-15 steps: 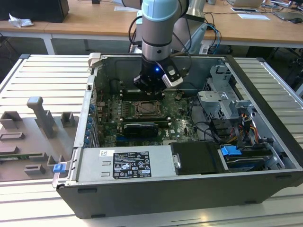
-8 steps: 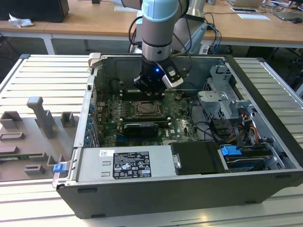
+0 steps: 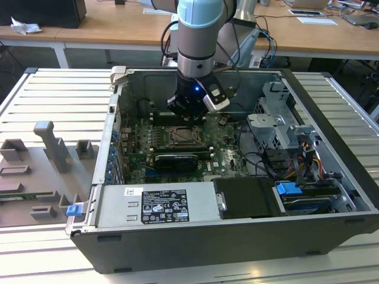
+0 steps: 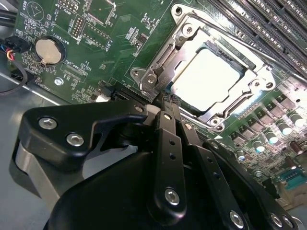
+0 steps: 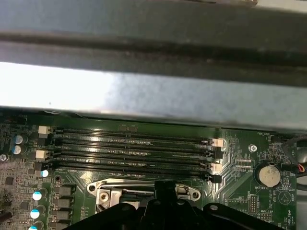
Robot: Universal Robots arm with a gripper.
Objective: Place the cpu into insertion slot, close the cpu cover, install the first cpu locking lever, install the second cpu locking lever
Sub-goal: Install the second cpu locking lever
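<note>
Cpu (image 4: pixel 208 76) in insertion slot (image 4: pixel 184 38)

The chip (image 4: pixel 206 76) has a smooth, pale metal top that shines bright. The cover (image 4: pixel 180 36) around it is shiny silver metal. The gripper (image 4: pixel 163 103) is black and looks smooth with a soft shine, with round silver screws. The green board (image 4: pixel 96 48) is glossy. The computer case (image 3: pixel 195 242) is dull grey metal. The desk (image 3: pixel 112 32) looks like smooth wood.
</note>
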